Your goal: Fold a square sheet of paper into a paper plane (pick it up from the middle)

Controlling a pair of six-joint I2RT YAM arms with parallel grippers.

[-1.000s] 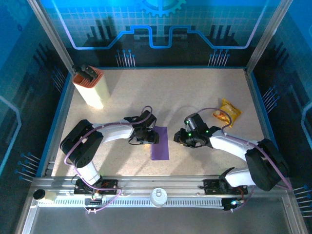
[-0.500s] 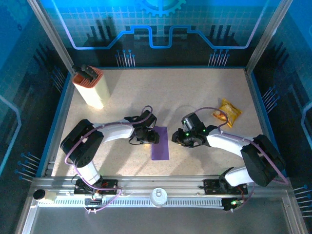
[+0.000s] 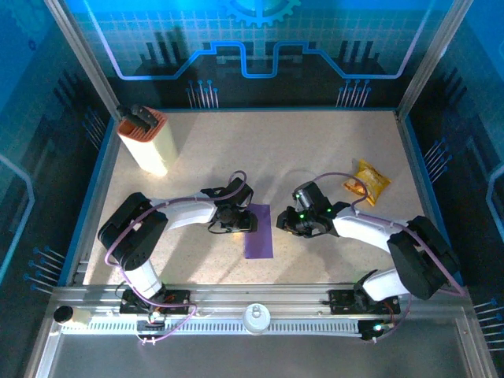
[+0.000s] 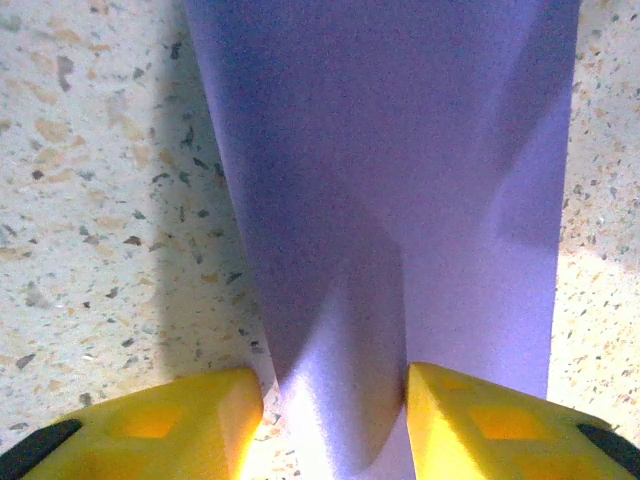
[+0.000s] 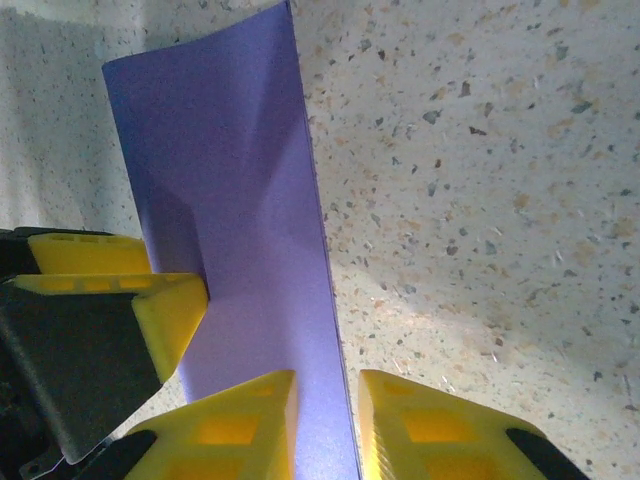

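The square sheet of paper [image 3: 259, 235] is purple and lies as a narrow folded strip on the speckled table between my two arms. My left gripper [image 3: 246, 224] is at its left edge. In the left wrist view the paper [image 4: 400, 150] bulges up into a hump between the yellow fingers [image 4: 150, 430], and the gripper [image 4: 335, 420] stands open around it. My right gripper [image 3: 282, 225] is at the paper's right edge. In the right wrist view its jaws [image 5: 328, 420] are narrowly open and straddle the edge of the paper [image 5: 230, 180]. The left gripper's finger [image 5: 165, 310] rests on the sheet.
A yellow-orange snack packet [image 3: 368, 181] lies at the right, behind the right arm. A tall cream-and-orange box [image 3: 146, 142] stands at the back left. Blue rails [image 3: 94, 197] border the table on its sides.
The right gripper has shifted a little to the left, up to the paper's right edge. The left gripper and the paper have stayed put.
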